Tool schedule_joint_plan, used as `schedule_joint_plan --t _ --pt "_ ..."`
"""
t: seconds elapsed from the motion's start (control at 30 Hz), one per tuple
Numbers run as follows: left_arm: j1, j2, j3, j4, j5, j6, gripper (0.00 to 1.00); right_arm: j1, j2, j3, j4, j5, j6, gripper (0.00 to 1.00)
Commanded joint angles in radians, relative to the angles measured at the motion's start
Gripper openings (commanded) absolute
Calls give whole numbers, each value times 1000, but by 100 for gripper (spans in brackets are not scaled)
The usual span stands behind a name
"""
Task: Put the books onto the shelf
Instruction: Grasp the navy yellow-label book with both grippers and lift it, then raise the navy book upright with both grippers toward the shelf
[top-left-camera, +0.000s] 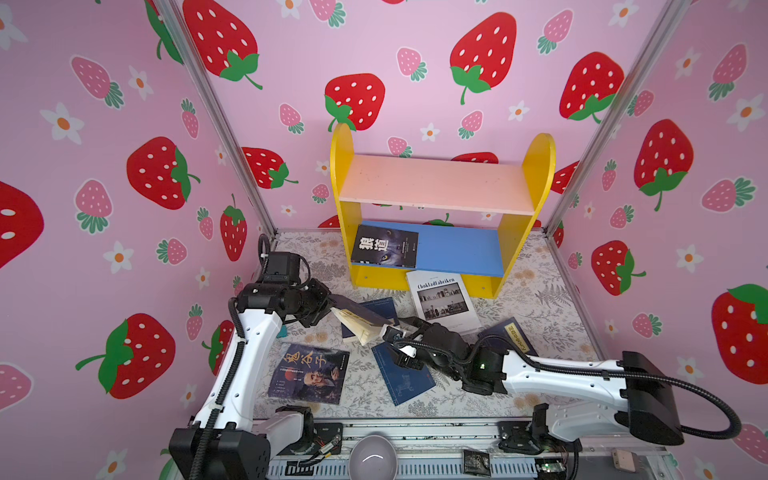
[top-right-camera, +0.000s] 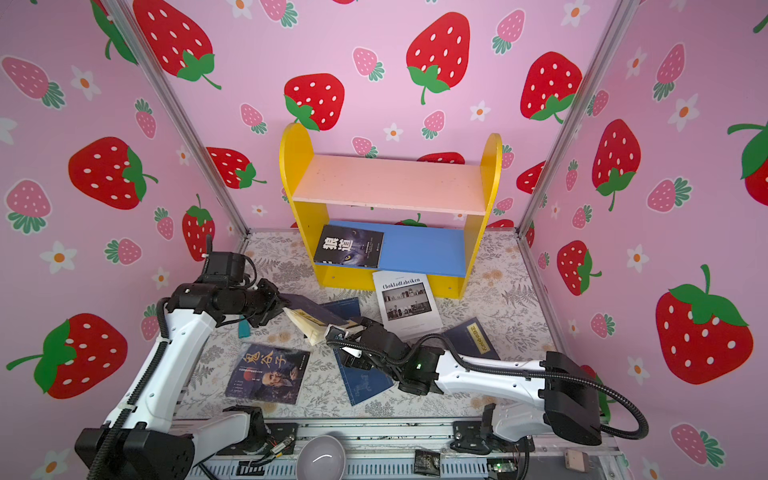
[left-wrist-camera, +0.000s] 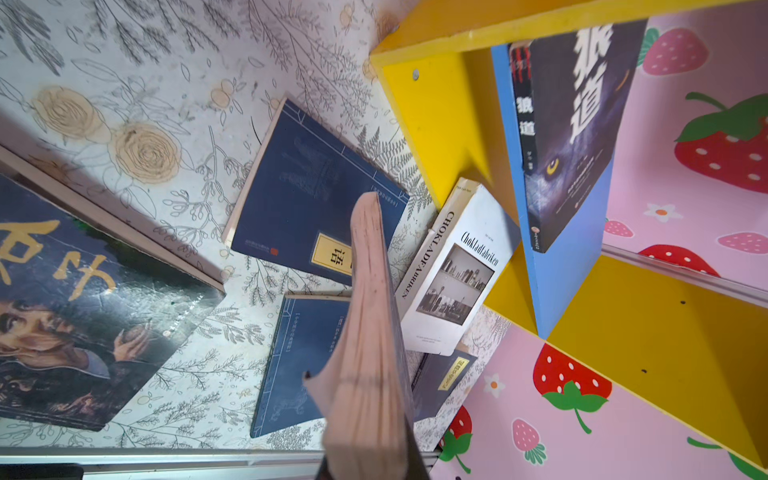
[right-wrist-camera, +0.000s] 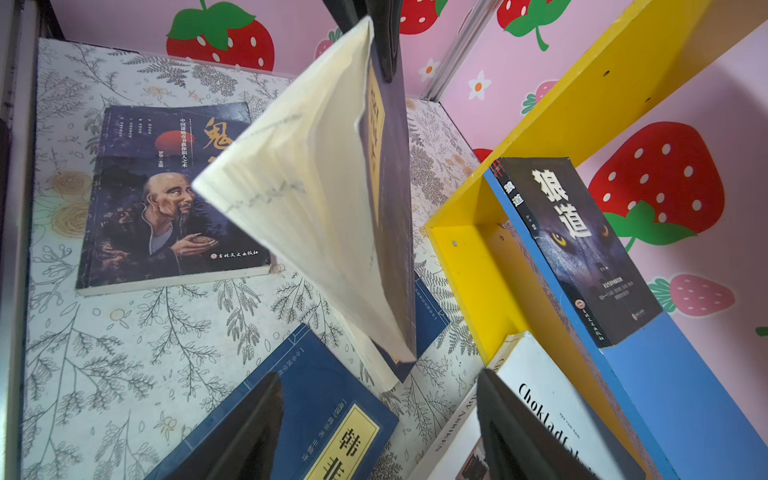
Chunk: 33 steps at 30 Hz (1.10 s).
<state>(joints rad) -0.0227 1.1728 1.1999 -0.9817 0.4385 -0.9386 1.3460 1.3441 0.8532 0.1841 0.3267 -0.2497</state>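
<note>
In both top views, your left claw (top-left-camera: 330, 305) is clenching one end of a navy book (top-left-camera: 363, 322) and holding it tilted above the table (top-left-camera: 540, 291). Your right claw (top-left-camera: 395, 332) is hovering, released, at the book's far end. The shelf (top-left-camera: 440, 183) is standing well beyond both claws, with a wolf book (top-left-camera: 384, 246) lying on its blue board (top-left-camera: 461, 249). A white book (top-left-camera: 442, 301) is lying just beyond the right claw. A portrait book (top-left-camera: 309, 373) is lying on the near side of the left claw.

In the left wrist view, the navy book (left-wrist-camera: 370, 332) is running straight out from your claw, page edges facing the camera, with the shelf (left-wrist-camera: 436, 124) off to the right.

In the right wrist view, the fingers (right-wrist-camera: 257, 415) are standing wide apart, gripping nothing. The navy book (right-wrist-camera: 316, 199) is hanging just ahead of them.
</note>
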Motion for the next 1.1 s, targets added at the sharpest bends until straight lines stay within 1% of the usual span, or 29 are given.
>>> schedule_joint_plan --t 0.0,0.17,0.27,0.3,0.33,0.43,0.5,0.6,0.77,0.8,0.9,1.0,1.03,1.07 --pt "-9 -29 -4 -38 60 -2 0 13 54 25 86 6 -57 74" --pt "-11 -41 13 -37 52 -4 0 21 105 50 109 -25 -52 70" --pt "-10 -32 13 -20 70 -10 0 22 111 52 151 -25 -44 64" --pt "-11 -29 13 -14 74 -11 0 22 115 57 160 -27 -40 59" --pt "-11 -25 15 -8 74 -11 0 22 120 62 167 -32 -32 53" --pt "-10 -14 22 12 78 -16 0 22 144 77 183 -56 -16 39" --pt "-11 -4 28 19 81 -16 0 22 165 90 189 -52 -9 32" --pt "-12 4 29 48 90 -26 0 21 196 116 190 -37 4 17" --pt "-12 13 25 98 101 -40 0 21 241 159 189 4 43 1" --pt "-13 17 28 101 101 -39 0 22 247 167 189 14 55 0" --pt "-13 24 34 119 102 -35 0 20 258 179 200 52 90 0" --pt "-27 18 6 231 100 -91 1 11 250 164 229 64 137 0" --pt "-30 20 0 262 102 -100 4 6 244 166 223 68 162 0" --pt "-32 24 2 279 101 -101 15 0 233 166 218 65 183 0"
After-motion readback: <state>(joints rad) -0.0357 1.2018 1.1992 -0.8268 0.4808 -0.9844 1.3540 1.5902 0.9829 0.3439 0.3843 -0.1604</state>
